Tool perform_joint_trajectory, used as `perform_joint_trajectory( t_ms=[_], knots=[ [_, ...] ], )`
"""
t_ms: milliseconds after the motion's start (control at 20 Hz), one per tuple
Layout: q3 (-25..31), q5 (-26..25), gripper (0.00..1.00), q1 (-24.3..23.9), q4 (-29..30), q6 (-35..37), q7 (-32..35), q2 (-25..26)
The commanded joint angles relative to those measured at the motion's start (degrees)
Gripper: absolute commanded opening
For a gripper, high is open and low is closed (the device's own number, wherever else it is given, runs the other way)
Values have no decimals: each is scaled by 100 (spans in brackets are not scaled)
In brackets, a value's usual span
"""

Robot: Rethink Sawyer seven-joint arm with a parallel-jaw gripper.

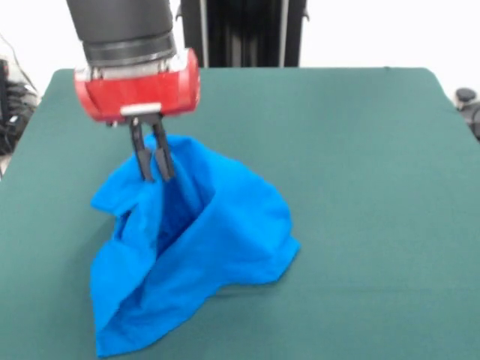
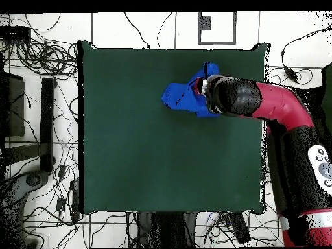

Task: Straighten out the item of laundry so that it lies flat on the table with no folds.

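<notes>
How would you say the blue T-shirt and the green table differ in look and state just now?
The T-shirt is bright blue; the table is dark green. The T-shirt lies crumpled in raised folds; the table top is flat and smooth. The T-shirt covers a small patch; the table is far larger. The gripper reaches the T-shirt, not the table. Both are plain, without pattern.

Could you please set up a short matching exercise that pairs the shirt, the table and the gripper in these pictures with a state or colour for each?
Things:
1. T-shirt
2. table
3. gripper

Descriptions:
A. dark green, mostly bare
B. two thin dark fingers close together, pointing down into the cloth
C. bright blue, bunched up in folds

Pairs: 1-C, 2-A, 3-B
</notes>
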Motion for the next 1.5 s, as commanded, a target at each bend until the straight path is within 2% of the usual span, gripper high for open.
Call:
perform_joint_trajectory(
  t_ms=[50, 300, 1000, 1500],
  knots=[
    [-463, 332, 0, 418, 1624, -75, 1343, -1155],
    [-925, 500, 0, 806, 1992, -279, 1852, -1646],
    [-1556, 904, 0, 1334, 2136, -677, 1781, -1650],
    [-2173, 1343, 0, 2029, 2198, -125, 2056, -2128]
  ],
)
